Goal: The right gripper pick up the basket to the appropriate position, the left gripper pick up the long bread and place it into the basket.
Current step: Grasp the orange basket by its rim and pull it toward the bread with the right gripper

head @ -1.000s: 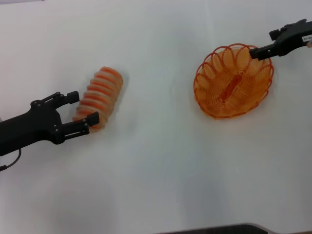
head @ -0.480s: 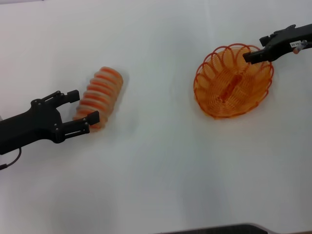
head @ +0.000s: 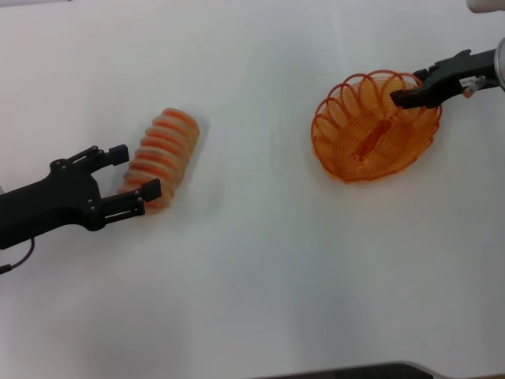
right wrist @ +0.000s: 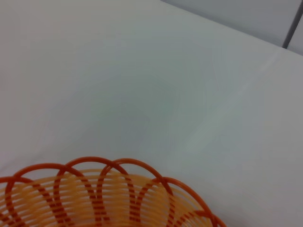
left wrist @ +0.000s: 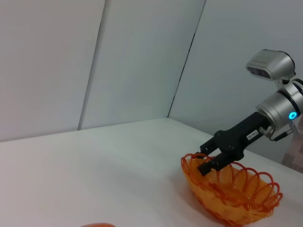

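One white table [head: 260,260] carries the bread [head: 162,158] at 9 o'clock and the basket [head: 371,146] at 2 o'clock; grey wall panels [left wrist: 118,61] stand behind. Left gripper [head: 134,174] fingers are apart above the bread's near end. Right gripper [head: 404,96] fingers are closing on the basket's far rim.

Light was bright and even, falling from above, so the white table [head: 260,260] looked washed out and almost textureless. Shadows were faint: only a soft grey smudge lay beside the long bread [head: 162,158], and a pale one under the basket [head: 371,138]. No hard glare showed on the table. The head view was mildly soft, the bread's stripes smeared. In the right wrist view the basket's rim [right wrist: 109,189] was close and slightly blurred, the table beyond it smooth and featureless.
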`<control>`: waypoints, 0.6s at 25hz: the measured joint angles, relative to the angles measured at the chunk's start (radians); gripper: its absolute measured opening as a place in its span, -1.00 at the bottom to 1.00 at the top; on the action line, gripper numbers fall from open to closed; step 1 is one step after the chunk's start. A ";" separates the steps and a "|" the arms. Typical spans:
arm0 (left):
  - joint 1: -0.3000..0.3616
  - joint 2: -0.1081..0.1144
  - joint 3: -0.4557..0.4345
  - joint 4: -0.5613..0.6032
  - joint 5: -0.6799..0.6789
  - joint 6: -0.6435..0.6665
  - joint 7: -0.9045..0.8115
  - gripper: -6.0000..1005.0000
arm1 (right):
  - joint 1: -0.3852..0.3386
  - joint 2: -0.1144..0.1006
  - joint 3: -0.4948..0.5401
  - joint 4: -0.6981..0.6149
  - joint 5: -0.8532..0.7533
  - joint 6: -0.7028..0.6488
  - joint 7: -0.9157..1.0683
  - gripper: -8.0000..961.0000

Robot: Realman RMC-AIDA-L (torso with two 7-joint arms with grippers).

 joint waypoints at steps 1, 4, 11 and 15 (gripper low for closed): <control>0.000 0.000 0.000 0.000 0.000 0.000 0.000 0.76 | 0.000 0.000 0.000 0.000 0.001 0.000 0.000 0.25; 0.000 0.000 0.000 0.000 0.000 -0.003 0.000 0.76 | -0.001 0.002 0.000 -0.001 0.004 0.000 0.002 0.23; 0.000 0.000 0.000 0.000 0.000 -0.003 0.000 0.76 | -0.002 0.006 0.002 -0.008 0.006 0.009 0.009 0.05; -0.002 0.000 0.000 0.001 0.000 -0.002 0.000 0.76 | -0.003 0.007 0.002 -0.012 0.008 0.010 0.006 -0.25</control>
